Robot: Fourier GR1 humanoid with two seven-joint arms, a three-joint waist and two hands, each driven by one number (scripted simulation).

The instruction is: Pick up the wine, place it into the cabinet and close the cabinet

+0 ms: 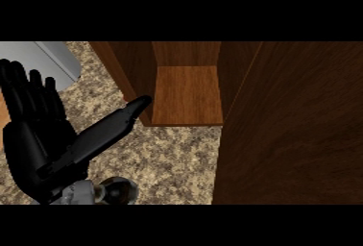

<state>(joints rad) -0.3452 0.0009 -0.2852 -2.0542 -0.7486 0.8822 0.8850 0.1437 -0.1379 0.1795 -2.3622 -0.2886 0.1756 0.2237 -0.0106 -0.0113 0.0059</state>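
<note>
Landmark: the wooden cabinet (186,91) stands on the speckled counter (170,153), its inner floor showing between two side walls.
Cabinet door: a broad dark wood door (291,125) fills the view's right side, swung out toward the viewer, so the cabinet stands open.
Wine: dark and rounded at the view's bottom edge, on the counter in front of the cabinet, just right of the left hand's base; its long axis and heading cannot be told.
Left hand (35,129): left of the cabinet, palm facing up, fingers straight and spread, pointing away from the viewer; its thumb (106,129) reaches diagonally toward the cabinet's left front corner, its tip just at that edge. It holds nothing.
Right hand: does not show.
Other: a grey surface (42,60) lies left of the cabinet, behind the fingers.
</note>
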